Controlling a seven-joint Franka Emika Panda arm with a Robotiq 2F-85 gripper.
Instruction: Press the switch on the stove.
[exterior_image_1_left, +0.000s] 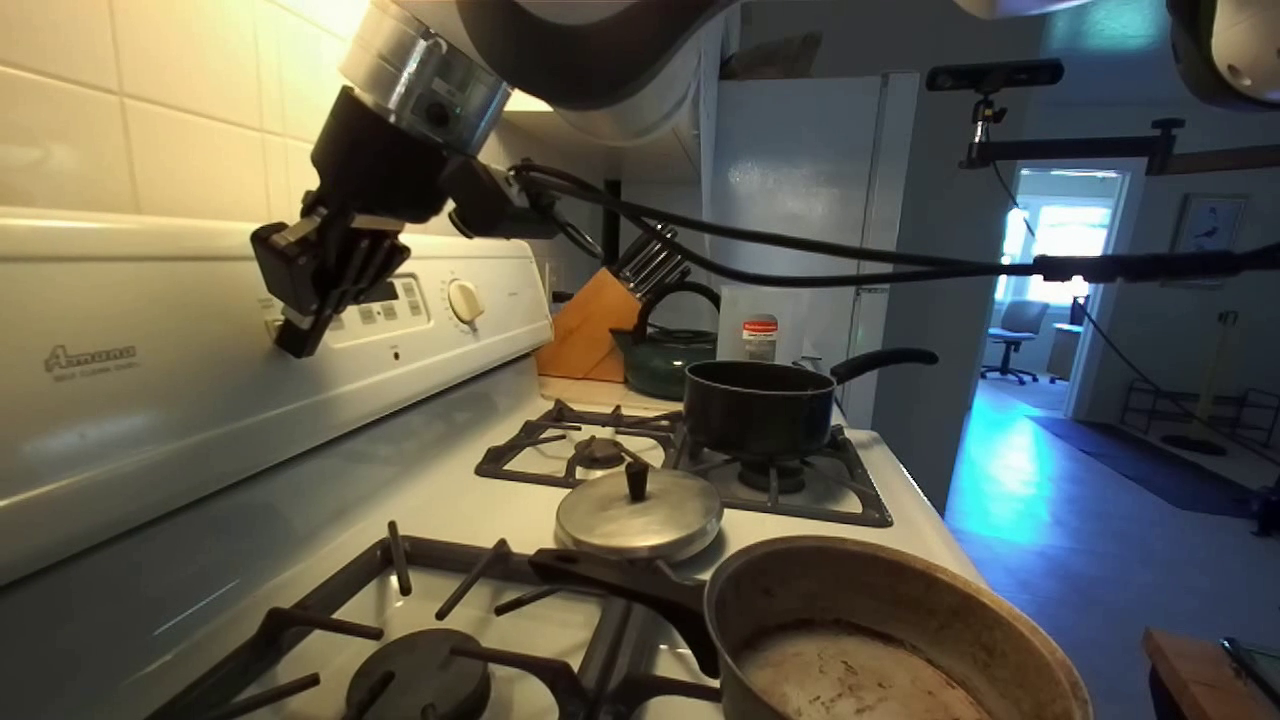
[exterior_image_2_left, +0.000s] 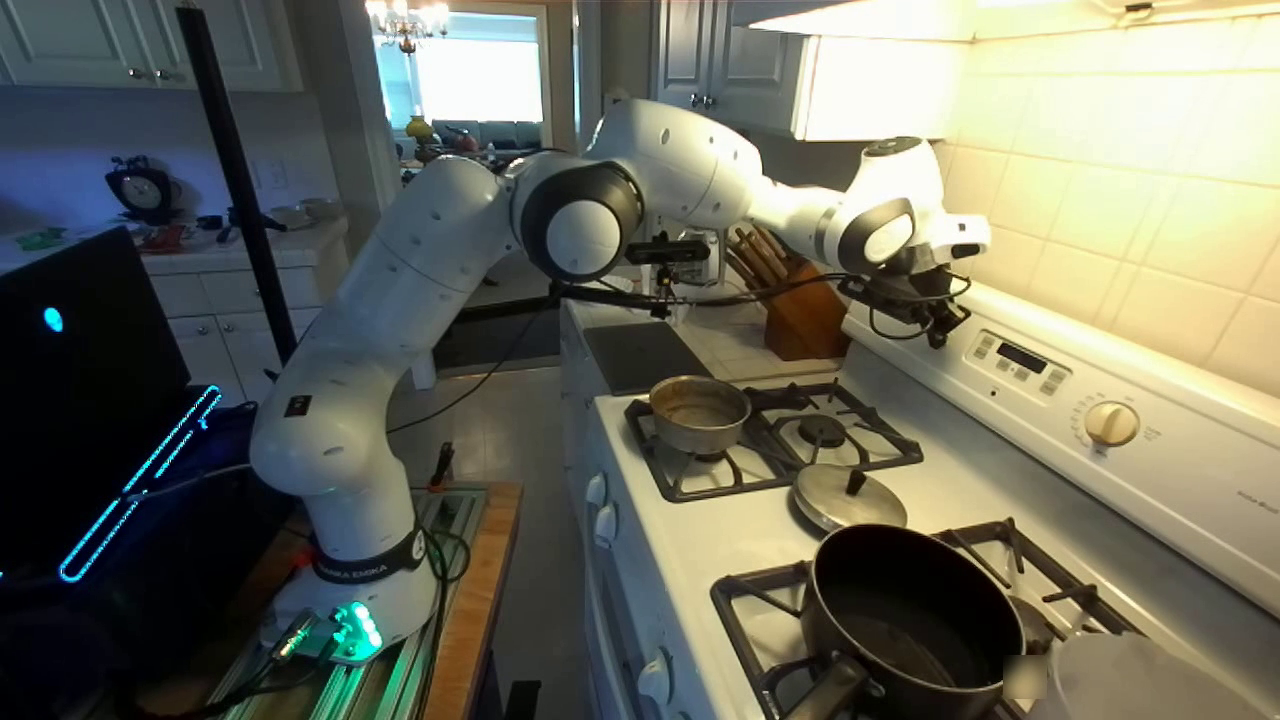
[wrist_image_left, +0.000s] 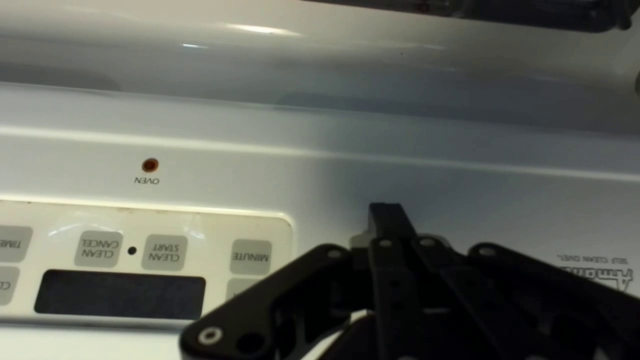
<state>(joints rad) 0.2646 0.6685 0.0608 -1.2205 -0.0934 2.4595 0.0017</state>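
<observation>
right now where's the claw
In an exterior view, the claw is on the left, by the upright back of the stove, between the Amana logo and the button panel; in the wrist view, it shows at lower right.

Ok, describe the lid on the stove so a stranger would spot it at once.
Start at the white stove. Its top carries a black pot and a brownish pan; the lid lies between them. Unlike those open, deep-sided vessels, it is a shallow, silvery disc with a short black knob in the middle.
</observation>
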